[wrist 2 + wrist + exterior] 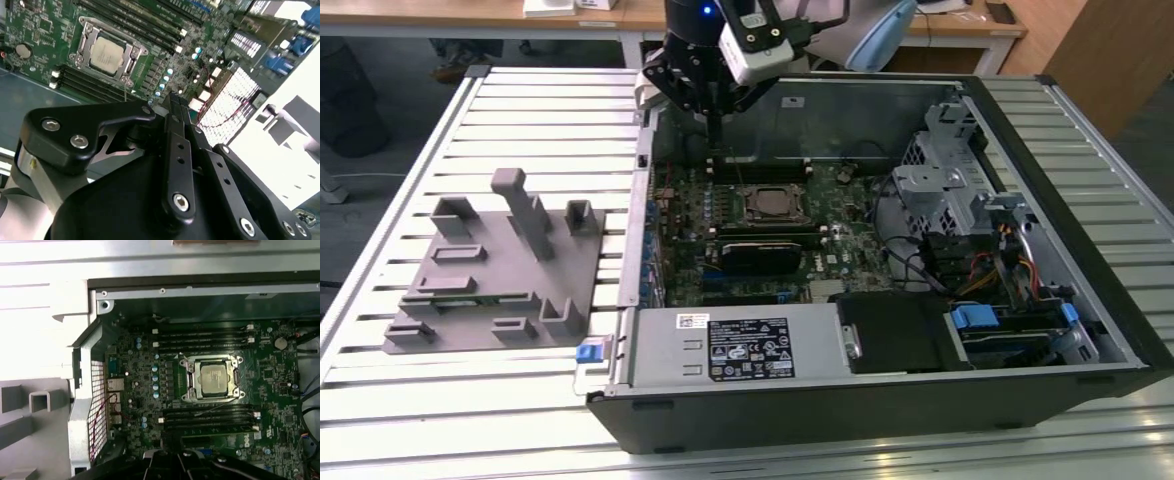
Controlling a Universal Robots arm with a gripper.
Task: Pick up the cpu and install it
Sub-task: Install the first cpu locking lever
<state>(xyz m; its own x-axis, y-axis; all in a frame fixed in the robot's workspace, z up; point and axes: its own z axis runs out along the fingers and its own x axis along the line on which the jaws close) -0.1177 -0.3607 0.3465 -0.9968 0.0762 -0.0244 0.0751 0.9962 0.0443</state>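
Currently seated: cpu (214,379), a pale silvery square lying flat inside the metal socket frame (191,381) at the middle of the motherboard (280,415), between two banks of memory slots (205,340). Gripper (175,97): raised above the board, apart from the cpu, fingers (172,120) pressed together with nothing between them. Step, as judged: placement looks done; whether the frame is latched cannot be told. Any further move calls for a sideways move to above the socket, then a straight descent onto it, kept off the slot clips on either side. Surroundings: open computer case (854,412), power supply (740,345), drive cage (941,185) with cables, black block (754,255) just beside the socket. Grey fixture (480,290) stands on the slatted desk (454,400), outside the case at the exterior view's left. Obstruction: the case's perforated wall, near the fingers.
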